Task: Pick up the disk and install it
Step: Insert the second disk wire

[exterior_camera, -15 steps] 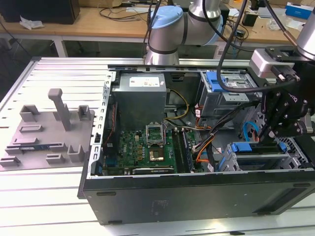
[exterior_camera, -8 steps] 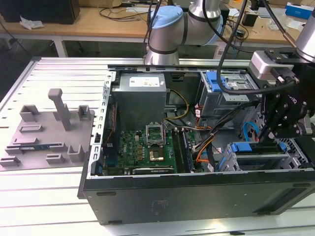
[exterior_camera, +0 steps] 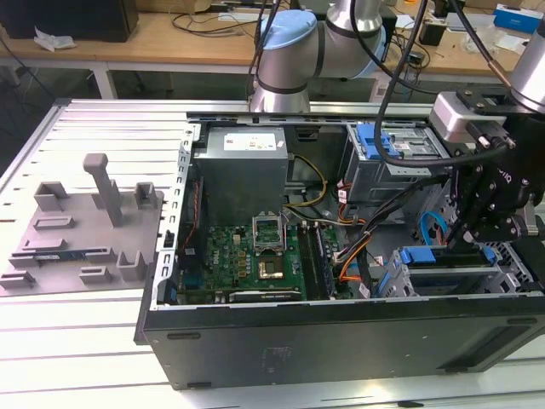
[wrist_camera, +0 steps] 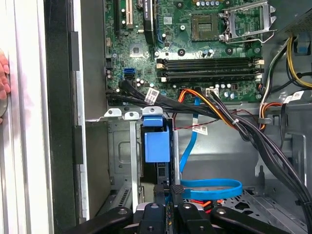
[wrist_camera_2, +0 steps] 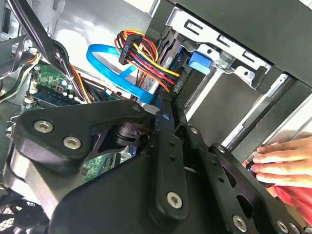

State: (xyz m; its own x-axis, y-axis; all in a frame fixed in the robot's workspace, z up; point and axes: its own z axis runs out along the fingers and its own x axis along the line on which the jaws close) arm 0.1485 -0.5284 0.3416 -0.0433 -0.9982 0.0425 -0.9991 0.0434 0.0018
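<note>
We see the open computer case (exterior_camera: 341, 341) lying on its side on a slatted metal table (exterior_camera: 85, 341), its black side wall nearest the exterior camera. Just behind that wall, toward the exterior view's right, sits the grey drive cage (exterior_camera: 443, 277), and the disk (exterior_camera: 443, 256), edged in blue plastic, stands partly down inside it. The gripper (exterior_camera: 467, 240) is right over that cage, its black fingers (wrist_camera: 171, 192) closed thin around the top edge of the disk, so we read the jaws as grasping the disk rather than released. In the first wrist view the disk's blue bracket (wrist_camera: 157, 141) sits between the cage's metal rails, and a flat blue data cable (wrist_camera: 209, 187) loops just beside the fingertips. In the second wrist view a bundle of red, yellow and orange power wires (wrist_camera_2: 141, 53) hangs near the blue bracket, and a person's hand (wrist_camera_2: 282, 163) is beyond the case's edge. Farther in, to the exterior view's left of the cage, lies the green motherboard (exterior_camera: 247, 256), and behind it the grey power supply (exterior_camera: 243, 170). A grey plastic fixture (exterior_camera: 77, 230) sits on the table well apart at the exterior view's left. Farthest back stands a wooden workbench (exterior_camera: 153, 38).
</note>
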